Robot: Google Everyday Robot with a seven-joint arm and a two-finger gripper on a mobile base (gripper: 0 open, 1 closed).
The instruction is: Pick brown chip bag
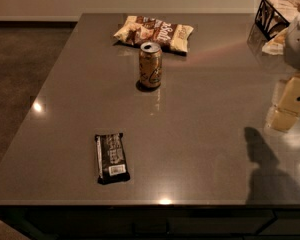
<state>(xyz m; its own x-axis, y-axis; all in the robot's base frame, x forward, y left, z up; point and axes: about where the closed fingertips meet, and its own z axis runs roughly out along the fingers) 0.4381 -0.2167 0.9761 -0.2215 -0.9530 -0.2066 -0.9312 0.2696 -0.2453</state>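
Observation:
The brown chip bag (pixel 154 32) lies flat at the far side of the grey table (pixel 200 134); it is cream-tan with a dark brown band and white lettering. My gripper (pixel 289 106) shows as cream blocks at the right edge of the view, above the table's right side. It is well to the right of the bag and nearer the front, and touches nothing. Its shadow falls on the table below it.
A gold-brown soda can (pixel 150 65) stands upright just in front of the bag. A small flat black wrapped bar (pixel 111 157) lies near the front left. A black wire basket (pixel 277 14) with pale items stands at the far right corner. Carpet lies left of the table.

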